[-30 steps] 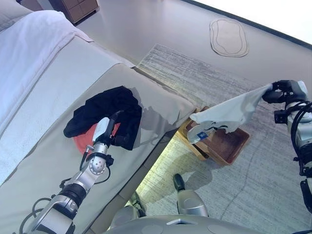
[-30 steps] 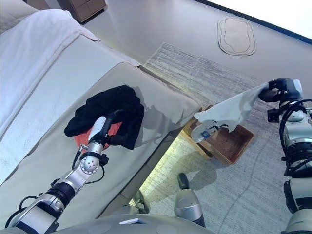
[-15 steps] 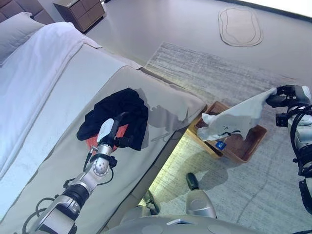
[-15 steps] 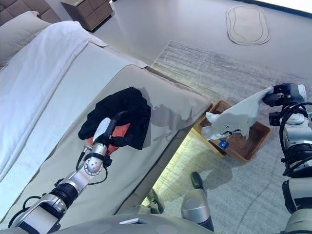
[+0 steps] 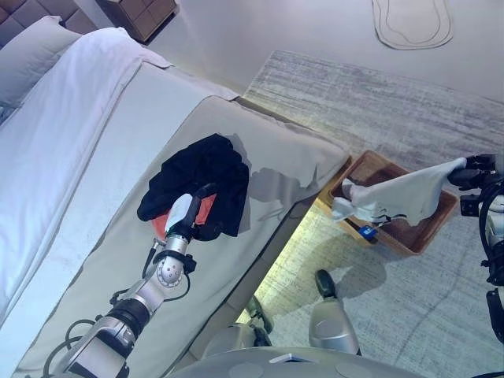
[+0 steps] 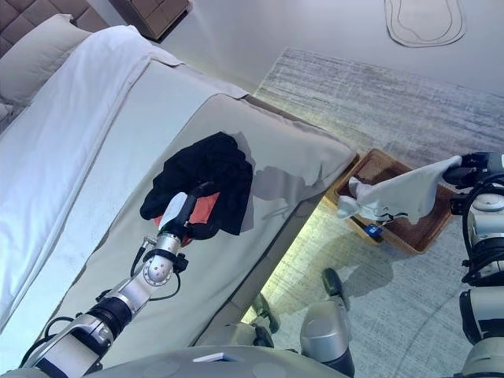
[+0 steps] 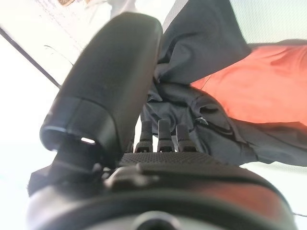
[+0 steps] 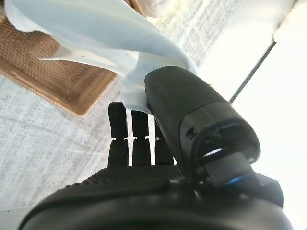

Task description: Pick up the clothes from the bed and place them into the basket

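Observation:
A black garment (image 5: 201, 169) lies crumpled on the beige bed (image 5: 94, 260), over a red garment (image 5: 206, 208). My left hand (image 5: 189, 219) rests at its near edge, fingers open against the black cloth (image 7: 201, 38) just above the red one (image 7: 259, 91). At the right, my right hand (image 5: 477, 168) is shut on a corner of a white garment (image 5: 402, 197). That garment hangs stretched over the brown woven basket (image 5: 430, 237) on the floor, its low end at the basket's left rim. The right wrist view shows the white cloth (image 8: 96, 28) pinched, with the basket (image 8: 48, 76) below.
The basket stands on a grey rug (image 5: 394, 102) just off the bed's foot corner. A white duvet (image 5: 55, 118) covers the bed's far side. A dark nightstand (image 5: 142, 12) and an oval floor mat (image 5: 413, 20) lie farther off.
The camera has shifted. My right hand has come down with the white garment, which now hangs lower over the basket. The left hand stays at the black garment.

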